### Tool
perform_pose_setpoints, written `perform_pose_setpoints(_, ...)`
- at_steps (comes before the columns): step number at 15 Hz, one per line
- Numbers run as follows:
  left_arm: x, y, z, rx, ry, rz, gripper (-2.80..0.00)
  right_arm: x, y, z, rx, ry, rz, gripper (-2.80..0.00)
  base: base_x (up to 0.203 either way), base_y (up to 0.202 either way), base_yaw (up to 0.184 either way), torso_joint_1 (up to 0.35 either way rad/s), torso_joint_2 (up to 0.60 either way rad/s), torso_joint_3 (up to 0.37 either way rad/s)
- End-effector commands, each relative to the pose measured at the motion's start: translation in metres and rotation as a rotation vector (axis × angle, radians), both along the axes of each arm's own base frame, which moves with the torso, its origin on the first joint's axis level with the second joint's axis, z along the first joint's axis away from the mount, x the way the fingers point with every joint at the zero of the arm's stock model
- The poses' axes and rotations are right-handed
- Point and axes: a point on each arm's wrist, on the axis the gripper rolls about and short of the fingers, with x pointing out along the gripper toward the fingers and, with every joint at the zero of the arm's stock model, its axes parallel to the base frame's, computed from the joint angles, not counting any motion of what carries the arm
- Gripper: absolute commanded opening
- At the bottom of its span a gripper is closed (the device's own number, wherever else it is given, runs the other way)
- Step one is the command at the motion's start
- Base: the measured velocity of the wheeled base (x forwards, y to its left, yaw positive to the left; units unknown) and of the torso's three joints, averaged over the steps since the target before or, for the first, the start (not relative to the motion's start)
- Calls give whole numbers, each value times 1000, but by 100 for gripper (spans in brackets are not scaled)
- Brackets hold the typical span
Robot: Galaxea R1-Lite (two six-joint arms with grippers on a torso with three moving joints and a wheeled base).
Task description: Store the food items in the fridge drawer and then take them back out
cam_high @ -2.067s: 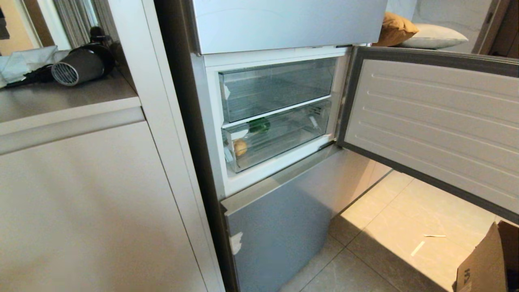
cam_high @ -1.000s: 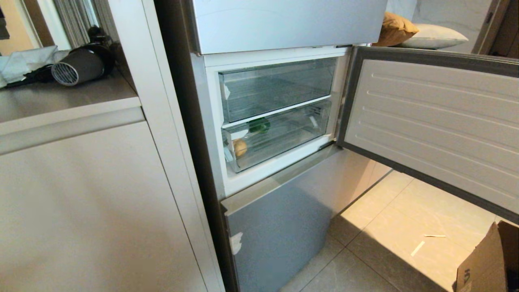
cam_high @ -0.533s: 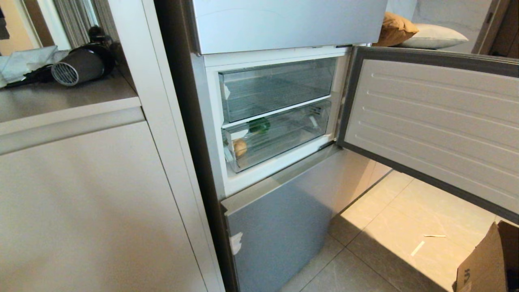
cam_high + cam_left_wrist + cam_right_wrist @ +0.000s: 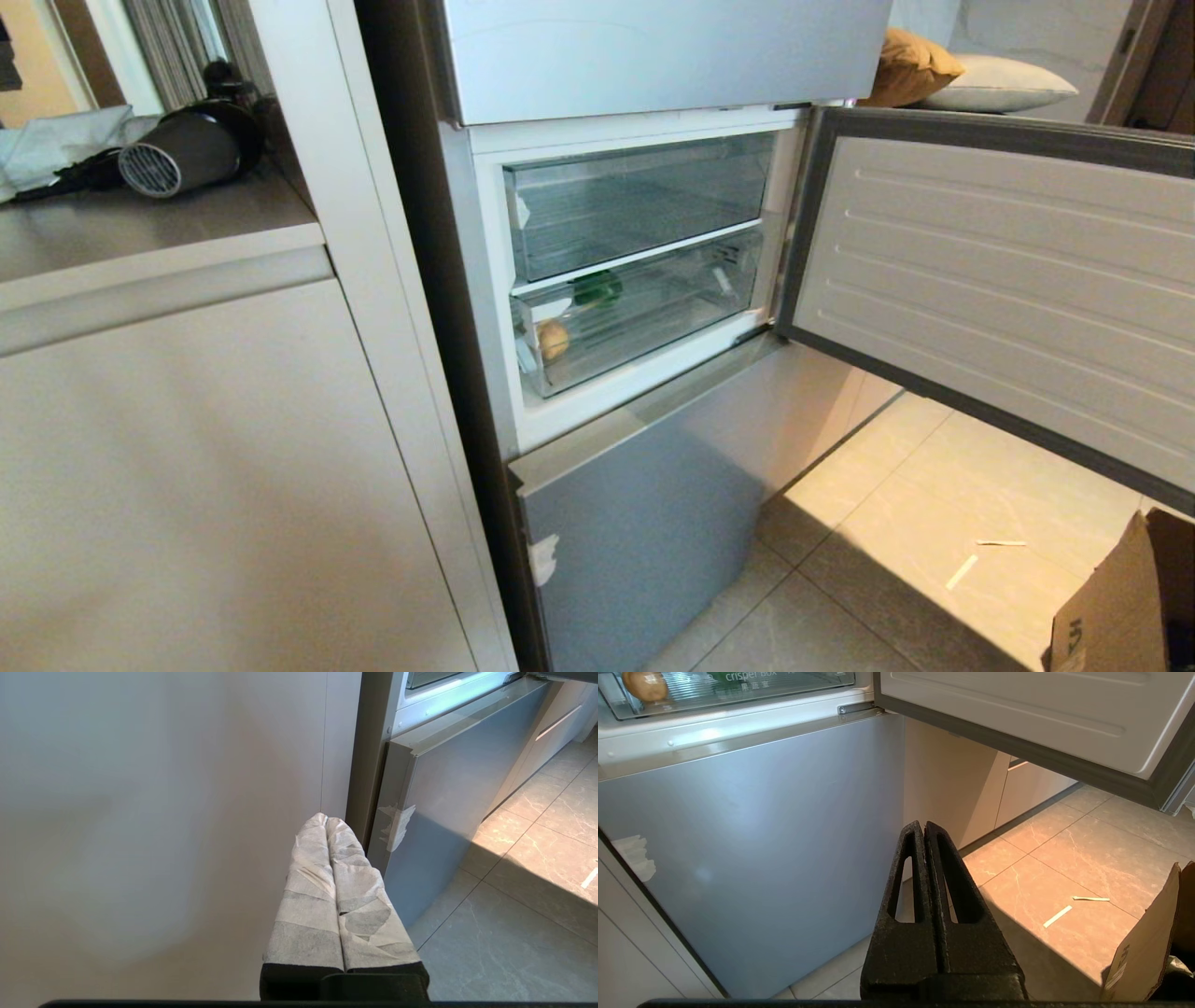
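floor: beige marble-look tiles, brown cardboard box | tan potato-like lump, glossy green pepper: inside lower clear crisper drawer | left tape-wrapped gripper, right black gripper: both closed, empty

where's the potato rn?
Head view: potato sits in the lower clear drawer, at its left front corner, with the green pepper behind it.

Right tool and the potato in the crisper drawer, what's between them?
In the right wrist view, the lower fridge panel and white ledge lie between the shut right tool and the potato.
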Motion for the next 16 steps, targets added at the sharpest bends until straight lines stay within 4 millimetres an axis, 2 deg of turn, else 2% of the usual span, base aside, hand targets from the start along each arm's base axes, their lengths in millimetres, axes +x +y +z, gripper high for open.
perform_pose_setpoints(1,0,0,0,0,0,0,-280,2,0,-9,0,29,0,-280,0,0,0,0,0,0)
perform_pose_setpoints(5,0,0,0,0,1,0,-280,2,0,-9,0,29,0,-280,-1,-3,13,1,1,3)
perform_pose_setpoints(12,0,0,0,0,-1,0,-280,2,0,-9,0,29,0,-280,2,-6,157,2,3,1)
perform_pose_setpoints(16,0,0,0,0,-1,0,-280,2,0,-9,-10,32,-1,-280,0,-1,21,1,1,1)
